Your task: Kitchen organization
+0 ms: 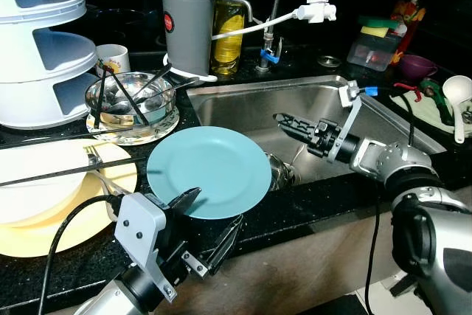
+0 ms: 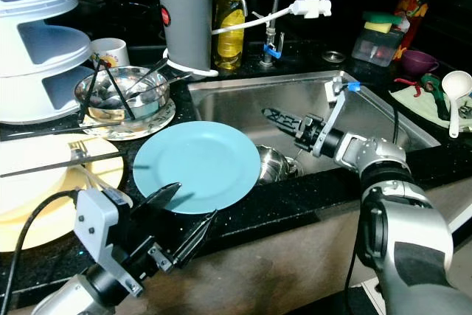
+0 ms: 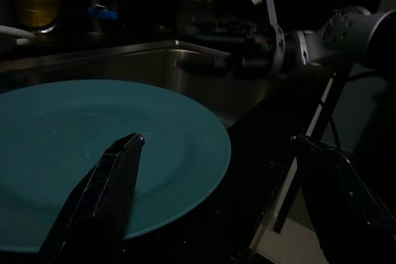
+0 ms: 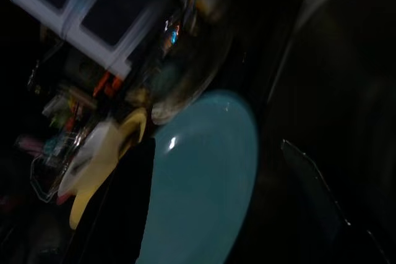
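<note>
No readable labels anywhere, just a red sticker on the grey canister (image 1: 187, 23). One teal plate (image 1: 209, 171) lies on the black counter's (image 1: 310, 201) front edge beside the sink (image 1: 295, 108). Left gripper (image 1: 214, 219) spread wide at its rim; right gripper (image 1: 289, 123) hovers over the sink, fingers apart.

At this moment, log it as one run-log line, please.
left gripper: open, jaws astride near rim of round teal plate | plate: on black counter, overhanging steel sink | right gripper: over sink
</note>
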Available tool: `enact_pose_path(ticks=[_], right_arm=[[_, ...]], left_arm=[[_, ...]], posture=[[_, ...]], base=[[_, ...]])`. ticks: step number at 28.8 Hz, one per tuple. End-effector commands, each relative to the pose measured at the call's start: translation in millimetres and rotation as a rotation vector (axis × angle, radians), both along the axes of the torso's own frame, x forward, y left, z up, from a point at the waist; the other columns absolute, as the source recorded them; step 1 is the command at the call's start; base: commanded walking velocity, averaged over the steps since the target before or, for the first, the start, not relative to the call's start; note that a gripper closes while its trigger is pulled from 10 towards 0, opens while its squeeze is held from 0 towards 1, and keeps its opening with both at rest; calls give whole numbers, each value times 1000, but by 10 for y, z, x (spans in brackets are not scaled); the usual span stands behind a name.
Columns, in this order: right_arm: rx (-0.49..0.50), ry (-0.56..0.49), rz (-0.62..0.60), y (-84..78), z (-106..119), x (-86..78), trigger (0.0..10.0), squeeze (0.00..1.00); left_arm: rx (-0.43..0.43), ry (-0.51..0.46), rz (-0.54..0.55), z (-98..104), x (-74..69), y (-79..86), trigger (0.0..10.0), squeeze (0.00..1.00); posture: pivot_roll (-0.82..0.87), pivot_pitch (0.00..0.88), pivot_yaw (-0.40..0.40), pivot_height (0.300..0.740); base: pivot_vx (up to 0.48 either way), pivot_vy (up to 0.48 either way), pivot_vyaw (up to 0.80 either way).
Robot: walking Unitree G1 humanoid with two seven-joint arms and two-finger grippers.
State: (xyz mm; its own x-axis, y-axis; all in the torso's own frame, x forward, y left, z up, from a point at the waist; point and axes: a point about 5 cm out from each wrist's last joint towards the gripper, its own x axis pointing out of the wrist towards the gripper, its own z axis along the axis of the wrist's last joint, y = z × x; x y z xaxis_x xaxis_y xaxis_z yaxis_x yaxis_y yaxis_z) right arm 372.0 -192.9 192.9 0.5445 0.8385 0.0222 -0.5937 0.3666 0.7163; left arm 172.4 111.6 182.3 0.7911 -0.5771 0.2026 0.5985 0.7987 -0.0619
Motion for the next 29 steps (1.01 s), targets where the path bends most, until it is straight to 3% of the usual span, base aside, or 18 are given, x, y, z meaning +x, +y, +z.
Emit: enact_pose_path(ticks=[1,5,18,19,20,21,29], right_arm=[[-44,52,74,81,-87,-52,10000,0],[-111,117,142,222,-183,-91,10000,0],[-142,156,240,363,-135,-149,10000,0],[-146,160,248,379,-148,-156,2510,0],[-148,163,253,389,-156,-160,2510,0],[-157,166,257,401,-170,-164,0,0],[-178,176,260,442,-209,-179,0,0]], left_arm=[[-2,6,-3,-22,4,5,10000,0],[1,6,-2,-24,-3,16,10000,0],[0,4,0,-30,-13,-16,10000,0],[-1,5,2,-32,-13,-21,10000,0],[-2,6,3,-34,-13,-24,10000,0],[-2,6,4,-37,-15,-28,10000,0],[-6,14,11,-61,-27,-20,10000,0]], posture=[[113,0,-110,740],[119,0,-111,740],[132,0,-125,740],[133,0,-127,740],[133,0,-127,740],[133,0,-130,740],[128,0,-131,740]], base=[[0,0,0],[0,0,0],[0,0,0],[0,0,0],[0,0,0],[0,0,0],[0,0,0]])
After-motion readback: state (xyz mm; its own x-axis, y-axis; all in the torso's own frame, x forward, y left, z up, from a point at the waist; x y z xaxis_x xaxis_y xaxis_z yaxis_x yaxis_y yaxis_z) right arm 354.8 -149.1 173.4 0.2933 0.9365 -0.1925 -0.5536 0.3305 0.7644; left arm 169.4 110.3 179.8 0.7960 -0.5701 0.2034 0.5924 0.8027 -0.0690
